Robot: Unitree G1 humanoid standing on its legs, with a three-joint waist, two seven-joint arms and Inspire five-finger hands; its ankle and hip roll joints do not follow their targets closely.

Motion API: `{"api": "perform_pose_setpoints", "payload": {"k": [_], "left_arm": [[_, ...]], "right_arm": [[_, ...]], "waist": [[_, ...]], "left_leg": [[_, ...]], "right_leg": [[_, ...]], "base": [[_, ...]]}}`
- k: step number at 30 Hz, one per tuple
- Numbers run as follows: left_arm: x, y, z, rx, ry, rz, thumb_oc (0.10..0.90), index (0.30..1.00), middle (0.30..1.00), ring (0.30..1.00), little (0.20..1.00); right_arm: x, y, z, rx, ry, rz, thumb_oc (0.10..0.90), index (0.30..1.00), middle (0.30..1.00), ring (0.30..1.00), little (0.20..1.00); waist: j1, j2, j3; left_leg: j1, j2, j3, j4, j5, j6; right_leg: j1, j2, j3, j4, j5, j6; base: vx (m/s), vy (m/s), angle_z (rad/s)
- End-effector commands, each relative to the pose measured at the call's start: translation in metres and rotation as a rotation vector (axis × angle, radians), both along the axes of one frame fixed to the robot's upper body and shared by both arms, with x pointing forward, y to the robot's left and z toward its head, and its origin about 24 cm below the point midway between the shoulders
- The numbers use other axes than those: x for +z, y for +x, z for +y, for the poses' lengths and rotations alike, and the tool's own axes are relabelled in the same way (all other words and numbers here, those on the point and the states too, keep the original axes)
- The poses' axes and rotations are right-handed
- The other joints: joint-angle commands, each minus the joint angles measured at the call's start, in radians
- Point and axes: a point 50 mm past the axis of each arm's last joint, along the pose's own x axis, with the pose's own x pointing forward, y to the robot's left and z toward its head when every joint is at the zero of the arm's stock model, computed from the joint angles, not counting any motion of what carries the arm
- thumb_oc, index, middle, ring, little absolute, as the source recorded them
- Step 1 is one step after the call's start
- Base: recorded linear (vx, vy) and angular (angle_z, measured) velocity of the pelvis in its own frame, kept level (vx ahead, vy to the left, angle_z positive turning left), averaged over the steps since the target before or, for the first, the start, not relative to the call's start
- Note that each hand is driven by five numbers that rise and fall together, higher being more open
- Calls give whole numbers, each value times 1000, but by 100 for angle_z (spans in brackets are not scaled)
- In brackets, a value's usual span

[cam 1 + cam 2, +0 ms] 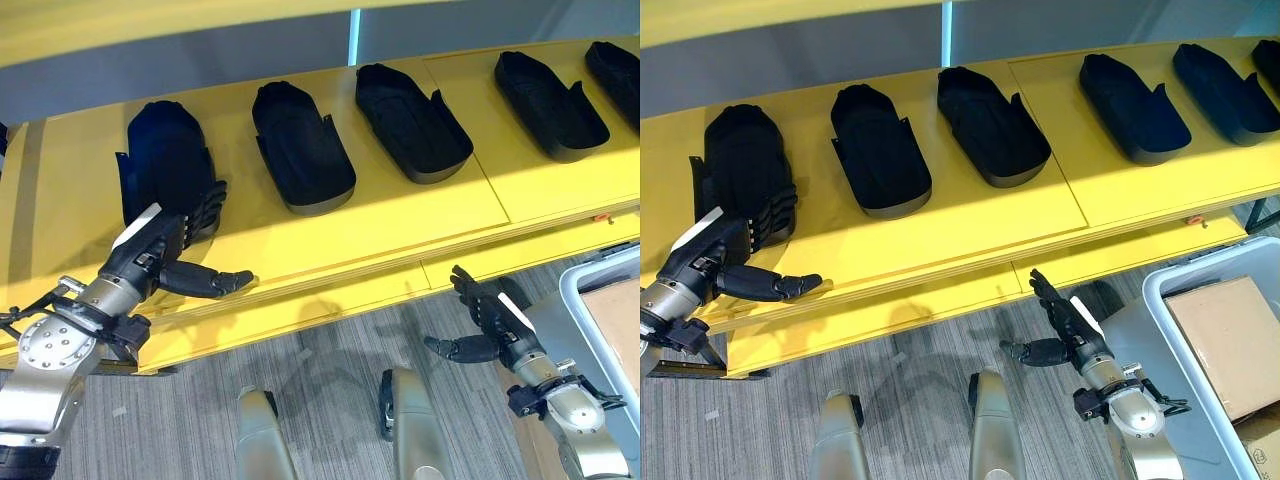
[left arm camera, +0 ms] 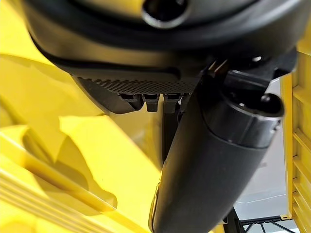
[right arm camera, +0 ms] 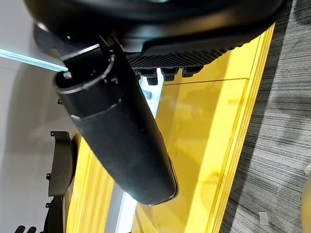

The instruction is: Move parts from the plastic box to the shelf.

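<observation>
Here the black parts lie in a row on the yellow shelf (image 1: 420, 215). The first part (image 1: 165, 160) is at the left end, and the left hand (image 1: 165, 245) is at its near end. The fingers (image 1: 205, 205) are stretched forward and rest against the near edge of this part, while the thumb (image 1: 205, 282) points to the side above the front edge of the shelf. The fingers are straight, not curled around the part, so the hand is released and only touches it.

Beside it to the right lies the second part (image 1: 300, 150), then the third part (image 1: 410, 122), each a little apart from the next. Further right, past a seam in the shelf, lies the fourth part (image 1: 548, 105), and a fifth part (image 1: 615, 72) is cut by the edge of the view.

The right hand (image 1: 1065, 325) hangs lower, in front of the shelf and above the grey floor (image 1: 330, 360). Its fingers are spread and relaxed, the thumb stands out to the side, and it holds nothing.

At the far right stands the plastic box (image 1: 1165, 300), grey, with a cardboard carton (image 1: 1225, 340) inside it.
</observation>
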Motion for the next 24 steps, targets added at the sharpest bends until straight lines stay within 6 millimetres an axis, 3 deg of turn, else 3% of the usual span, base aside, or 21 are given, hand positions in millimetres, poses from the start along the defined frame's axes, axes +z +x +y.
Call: {"api": "perform_pose_setpoints", "payload": {"k": [1,9,13,24], "left_arm": [[46,-2,-15,-105,41,-214,900,1000,1000,1000,1000],[64,0,-15,-72,41,-341,900,1000,1000,1000,1000],[85,-7,-5,22,152,-467,900,1000,1000,1000,1000],[117,-29,12,153,270,-648,900,1000,1000,1000,1000]], "right_arm": [[42,5,-5,12,-26,-234,900,1000,1000,1000,1000],[44,7,-4,16,-24,-248,900,1000,1000,1000,1000],[48,8,-6,21,-25,-264,900,1000,1000,1000,1000],[54,8,-7,39,-34,-291,900,1000,1000,1000,1000]], "waist": [[-11,5,-66],[-9,7,-70],[-5,11,-73],[1,19,-78]], "left_leg": [[-27,-34,11,24,40,92],[-30,-35,9,30,37,93],[-31,-38,8,32,34,95],[-35,-39,10,33,33,98]], "right_leg": [[82,-6,30,-112,59,0],[82,-7,27,-108,56,0],[85,-7,28,-110,55,-1],[81,-10,30,-114,58,0]], "base": [[0,0,0],[0,0,0],[0,0,0],[0,0,0]]}}
